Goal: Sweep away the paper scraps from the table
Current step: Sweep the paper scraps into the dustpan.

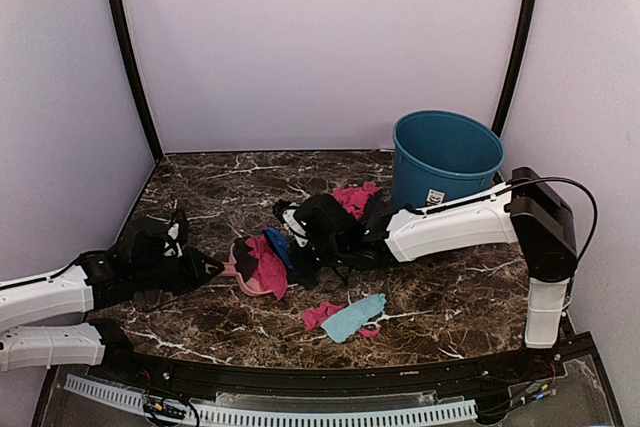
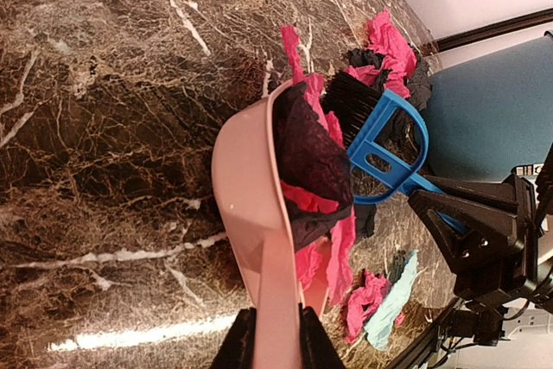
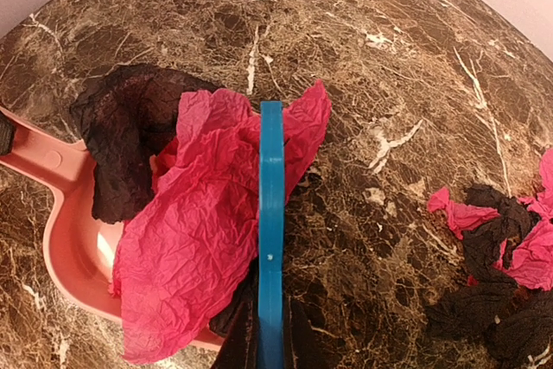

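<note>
Clearly, a good share of the paper scraps (image 2: pixel 315 162), pink and black, sits crumpled in the mouth of the dustpan (image 2: pixel 246 205), and one large pink sheet (image 3: pixel 199 239) drapes over its lip, part in and part out. More scraps lie apart on the table (image 1: pixel 450 297): a pink and black heap (image 1: pixel 355 197) just left of the bucket (image 1: pixel 445 157), and a light blue piece (image 1: pixel 352 317) touching a small pink one near the front edge. The brush (image 2: pixel 384 149) stands at the pan's mouth with its dark bristles against the loaded paper. The right gripper (image 3: pixel 270 347) is pinched tight on the brush handle, and the left gripper (image 2: pixel 276 339) is pinched on the dustpan handle. The step in hand looks like pushing the draped sheet fully into the pan. To do it well, I would hold the pan's lip flat on the table, braced by the left arm, so the thin paper cannot slip under it. I would draw the brush in a short, low stroke toward the pan's back wall rather than flicking, since such light paper will likely spring back or lift. The pan looks nearly full, so pressing the load down with the bristles, or emptying it into the bucket, seems wise before fetching the two outlying groups.
</note>
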